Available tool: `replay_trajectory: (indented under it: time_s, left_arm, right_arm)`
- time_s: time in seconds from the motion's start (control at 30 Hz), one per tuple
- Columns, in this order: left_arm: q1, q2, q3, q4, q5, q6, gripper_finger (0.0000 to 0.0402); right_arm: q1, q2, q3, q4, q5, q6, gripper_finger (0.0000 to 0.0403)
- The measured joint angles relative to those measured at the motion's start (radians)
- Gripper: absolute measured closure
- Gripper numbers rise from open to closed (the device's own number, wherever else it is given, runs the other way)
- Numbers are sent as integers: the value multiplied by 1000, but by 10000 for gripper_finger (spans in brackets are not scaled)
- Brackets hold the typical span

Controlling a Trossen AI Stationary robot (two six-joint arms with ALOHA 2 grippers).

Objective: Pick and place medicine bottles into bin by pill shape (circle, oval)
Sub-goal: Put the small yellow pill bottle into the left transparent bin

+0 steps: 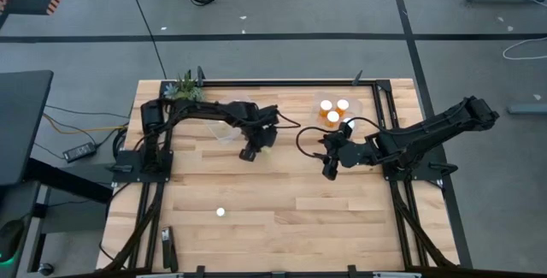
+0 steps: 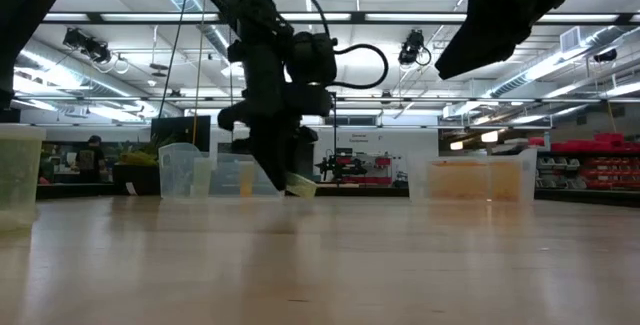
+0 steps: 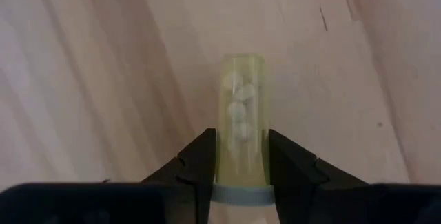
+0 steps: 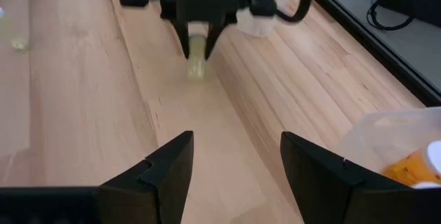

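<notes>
Left gripper [image 1: 256, 148] sits over the middle of the table [image 1: 282, 218], near the far half, fingers [image 3: 200, 165] clamped on a small bottle [image 3: 241, 124]. Left wrist view: pale yellowish translucent cylinder pinched on both sides near its cap end, round white pills stacked inside, rest of the tube sticking out past the fingertips over bare wood. Low view shows that bottle tilted, lower end at or just above the tabletop; can't tell if it touches. Right gripper [image 1: 330, 168] hovers to the right of centre, fingers [image 4: 165, 169] apart with nothing between them, pointing toward the left gripper; its wrist view looks straight at the clamped bottle. Clear tub [image 1: 357, 107] at the far right of the table, beside the right arm, holds four orange bottles with white caps [image 1: 332, 109], standing upright and close together. Second clear tub [image 1: 224, 131] sits just behind the left gripper, mostly hidden by the arm; contents not readable from above. A small round white object sits alone on the near-left part of the table, well apart from both grippers. Small green plant [image 1: 184, 88] at the far-left corner.
</notes>
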Motion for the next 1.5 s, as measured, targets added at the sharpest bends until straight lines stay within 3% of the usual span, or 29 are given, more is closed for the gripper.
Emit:
replay_trajectory:
  time_s: [0.37,0.53,0.9,1.33,1.5]
  left_arm:
    - [0,0,181,-233,-82,-160,279]
    - [1,0,255,-336,-122,-222,285]
    - [22,-2,362,-509,-210,-265,282]
    - [82,-2,397,-711,-480,-297,283]
    - [94,-2,397,-722,-506,-269,280]
  right_arm:
    - [4,-6,-1,-107,29,-88,177]
    - [49,-95,-26,-95,52,-125,189]
    - [137,-280,-239,64,44,-118,222]
    - [228,-387,-300,60,26,-123,226]
    - [275,-438,-362,143,25,-195,226]
